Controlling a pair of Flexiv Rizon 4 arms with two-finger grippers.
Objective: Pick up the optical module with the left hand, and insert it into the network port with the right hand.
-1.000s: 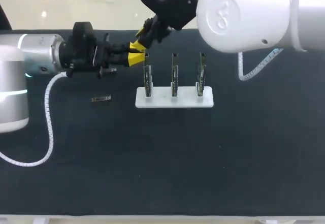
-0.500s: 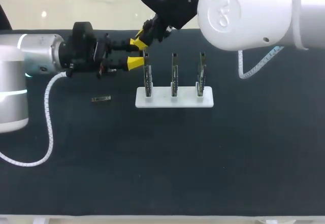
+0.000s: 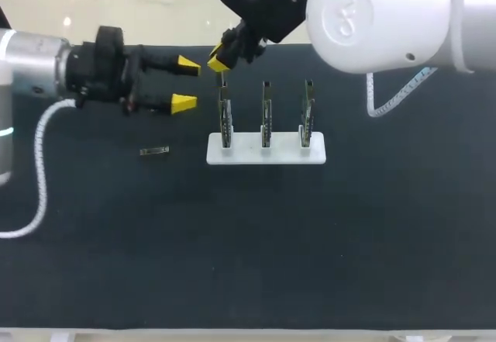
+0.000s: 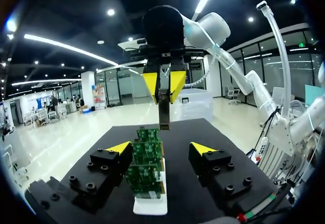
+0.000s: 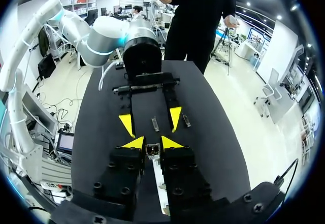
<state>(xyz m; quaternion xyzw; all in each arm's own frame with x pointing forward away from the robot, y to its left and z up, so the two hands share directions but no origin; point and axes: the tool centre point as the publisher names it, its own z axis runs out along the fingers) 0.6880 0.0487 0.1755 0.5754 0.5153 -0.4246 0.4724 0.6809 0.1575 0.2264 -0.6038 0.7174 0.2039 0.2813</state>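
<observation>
The optical module is a small grey metal bar hanging upright just above the leftmost green board. My right gripper is shut on its upper end. The right wrist view shows the module pinched between the yellow tips. My left gripper stands wide open to the left of the module, apart from it and holding nothing. From the left wrist, the right gripper holds the module ahead of my open left gripper, over the boards.
Three green boards stand upright in a row on a white base at the table's middle. A second small module lies flat on the black mat to the left of the base, below the left gripper.
The left gripper opened wide, let go of the module and drew back to the left. The right gripper closed on the module and stays above the leftmost board.
</observation>
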